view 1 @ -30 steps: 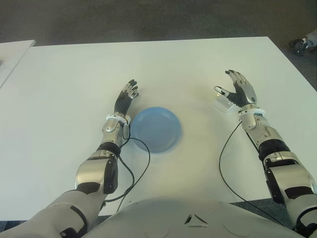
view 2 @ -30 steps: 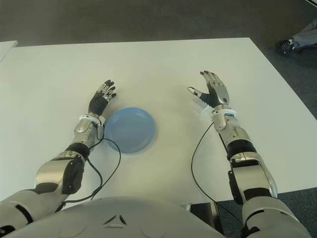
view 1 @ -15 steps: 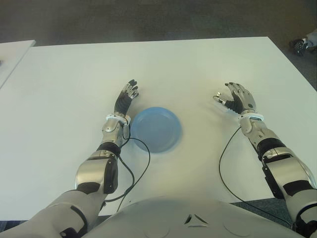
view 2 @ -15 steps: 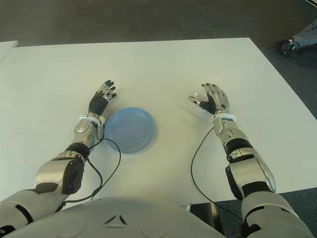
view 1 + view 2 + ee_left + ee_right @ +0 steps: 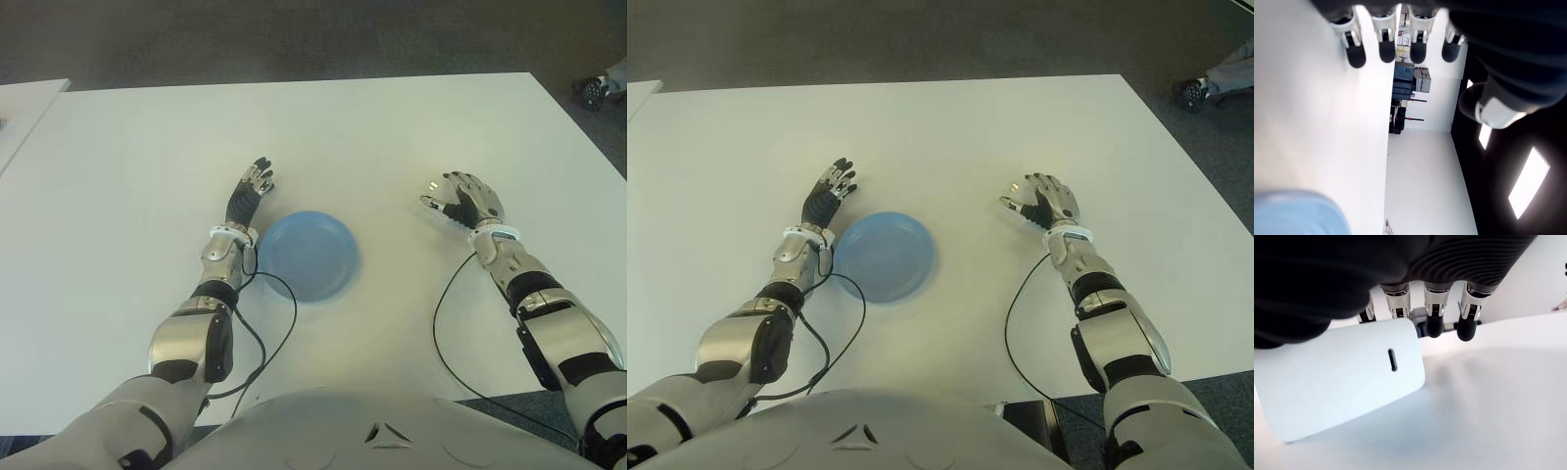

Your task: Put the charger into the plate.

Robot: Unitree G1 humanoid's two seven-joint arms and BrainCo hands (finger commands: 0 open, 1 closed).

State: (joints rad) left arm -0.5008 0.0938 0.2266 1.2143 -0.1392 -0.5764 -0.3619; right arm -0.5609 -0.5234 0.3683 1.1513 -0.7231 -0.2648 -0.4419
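Note:
The white charger (image 5: 1347,382), a flat block with a small slot, lies on the white table (image 5: 118,166) at the right. My right hand (image 5: 460,196) is bent over it, palm down, fingers (image 5: 1432,318) hanging loosely past its far edge, thumb at its side, without clamping it. In the left eye view only the edge of the charger (image 5: 435,210) shows under the hand. The blue plate (image 5: 309,255) sits in the middle, holding nothing. My left hand (image 5: 250,191) shows just left of the plate, fingers straight, holding nothing.
Black cables (image 5: 441,323) trail from both wrists across the table's near part. A second white table (image 5: 24,98) borders the far left. A person's leg and dark shoe show on the dark floor past the table's far right corner.
My right hand has tipped forward and down from an upright open pose, coming palm-down over the charger with its fingers curving in. The left hand and plate have not moved.

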